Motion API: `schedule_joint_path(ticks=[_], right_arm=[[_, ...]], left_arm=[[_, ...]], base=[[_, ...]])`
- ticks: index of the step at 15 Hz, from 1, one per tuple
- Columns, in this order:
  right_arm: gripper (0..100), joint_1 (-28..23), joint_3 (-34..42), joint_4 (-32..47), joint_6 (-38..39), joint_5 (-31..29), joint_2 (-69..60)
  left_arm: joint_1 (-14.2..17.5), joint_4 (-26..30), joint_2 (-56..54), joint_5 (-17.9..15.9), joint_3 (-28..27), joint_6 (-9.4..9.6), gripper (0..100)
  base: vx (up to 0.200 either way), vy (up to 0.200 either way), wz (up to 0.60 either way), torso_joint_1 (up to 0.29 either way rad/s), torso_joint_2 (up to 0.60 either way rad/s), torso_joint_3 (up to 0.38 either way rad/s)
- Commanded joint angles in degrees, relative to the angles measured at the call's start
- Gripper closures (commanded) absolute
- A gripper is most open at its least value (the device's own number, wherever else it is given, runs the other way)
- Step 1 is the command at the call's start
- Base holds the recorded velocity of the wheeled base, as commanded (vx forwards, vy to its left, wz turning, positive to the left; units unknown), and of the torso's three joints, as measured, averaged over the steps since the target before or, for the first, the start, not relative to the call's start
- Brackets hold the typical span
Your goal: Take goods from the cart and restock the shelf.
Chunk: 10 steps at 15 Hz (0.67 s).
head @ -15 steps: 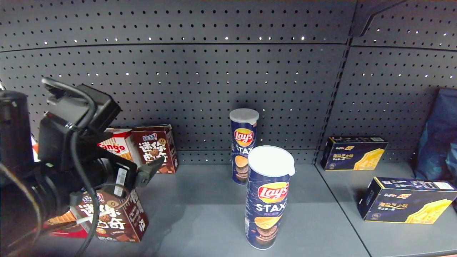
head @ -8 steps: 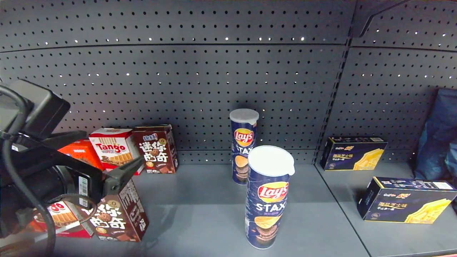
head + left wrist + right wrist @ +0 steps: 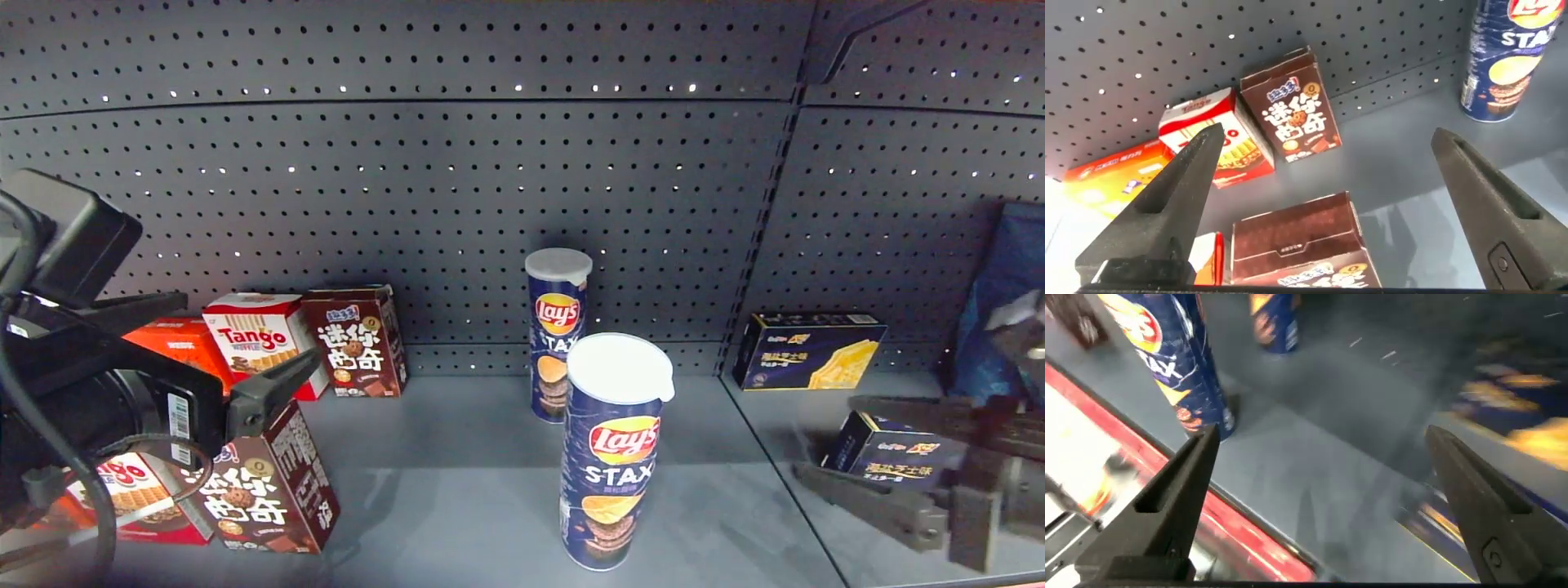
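Observation:
My left gripper (image 3: 249, 328) hangs open and empty at the shelf's left end, just above a brown cookie box (image 3: 269, 490) that stands on the shelf (image 3: 473, 457). In the left wrist view that brown box (image 3: 1298, 237) lies below the open left gripper (image 3: 1327, 135). My right gripper (image 3: 829, 437) is open and empty low at the right, in front of a dark blue and yellow box (image 3: 898, 457) that it partly hides. The right wrist view has the right gripper (image 3: 1321, 434) over bare shelf near the front chip can (image 3: 1180, 359).
Two chip cans stand mid-shelf, one in front (image 3: 612, 457) and one behind (image 3: 557, 327). A wafer box (image 3: 261, 335), a second brown box (image 3: 359, 339) and an orange box (image 3: 184, 347) line the back left. Another blue and yellow box (image 3: 804, 339) and a blue bag (image 3: 1004, 310) sit at the right.
The left gripper has pulled back to the left, away from the brown box, which stays in place. The right gripper has come into view at the lower right.

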Motion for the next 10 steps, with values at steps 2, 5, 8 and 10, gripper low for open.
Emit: schedule_joint_path(ticks=[2, 5, 8, 10], right_arm=[[0, 6.72, -4.66, -2.15, 1.75, -2.97, 14.84], [0, 8.21, -5.71, -2.23, 2.54, -4.81, 18.79], [0, 8.21, -6.5, -2.23, 2.54, -4.9, 21.34], [0, 7.95, -6.33, -2.23, 2.54, -6.22, 21.87]], left_arm=[[4.3, 0.1, 0.3, -5.64, 0.05, 0.19, 0], [6.05, 0.01, 0.74, -6.34, -0.65, 0.28, 0], [6.05, -0.08, 1.18, -6.34, -1.18, 0.19, 0], [6.05, -2.27, 1.62, -6.34, -1.18, 0.19, 0]], base=[[0.0, 0.0, 0.0, 0.0, 0.0, 0.0], [0.0, 0.0, 0.0, 0.0, 0.0, 0.0], [0.0, 0.0, 0.0, 0.0, 0.0, 0.0], [0.0, 0.0, 0.0, 0.0, 0.0, 0.0]])
